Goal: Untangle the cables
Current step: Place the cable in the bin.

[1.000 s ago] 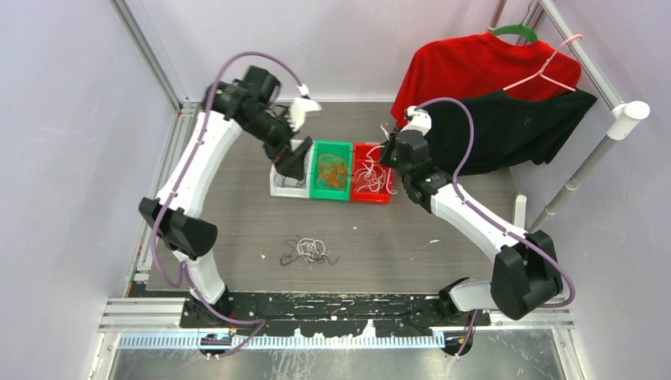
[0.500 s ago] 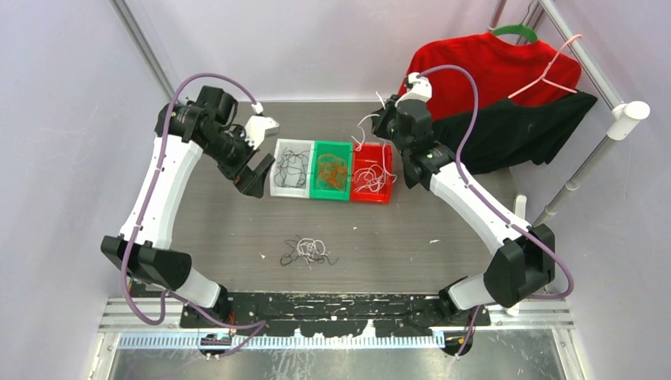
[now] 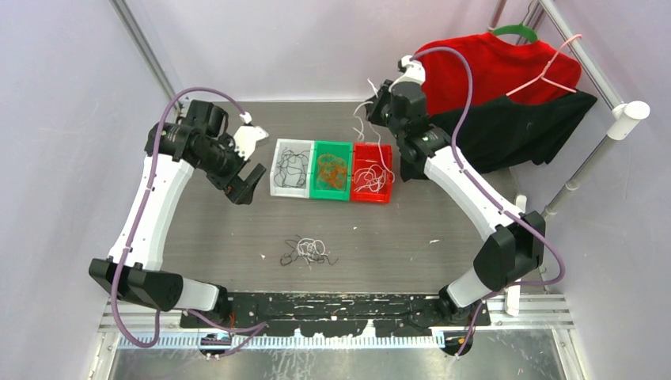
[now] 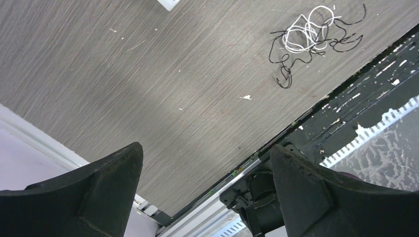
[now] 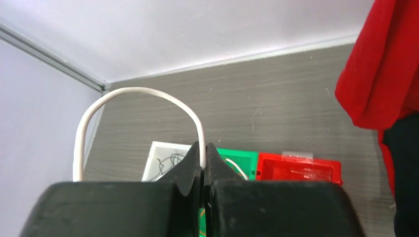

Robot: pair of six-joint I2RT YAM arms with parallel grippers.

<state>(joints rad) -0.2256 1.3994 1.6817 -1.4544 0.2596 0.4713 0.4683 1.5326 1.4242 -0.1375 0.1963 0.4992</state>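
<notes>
A loose tangle of black and white cables (image 3: 307, 251) lies on the table in front of the bins; it also shows in the left wrist view (image 4: 309, 37). My left gripper (image 3: 245, 186) (image 4: 205, 150) hangs open and empty above the table, left of the white bin (image 3: 274, 170). My right gripper (image 3: 378, 107) (image 5: 203, 146) is raised behind the red bin (image 3: 370, 199), shut on a thin white cable (image 5: 138, 94) that arches up from its tips. The cable's ends dangle (image 3: 360, 119) toward the table.
The white bin holds black cables, the green bin (image 3: 332, 144) orange ones, the red bin white ones. A red shirt (image 3: 475, 67) and a black shirt (image 3: 514, 131) hang on a rack (image 3: 625, 119) at the back right. Purple walls enclose the table.
My left arm drew back from over the white bin to the left, still open. My right gripper rose from the red bin toward the back, lifting a white cable.
</notes>
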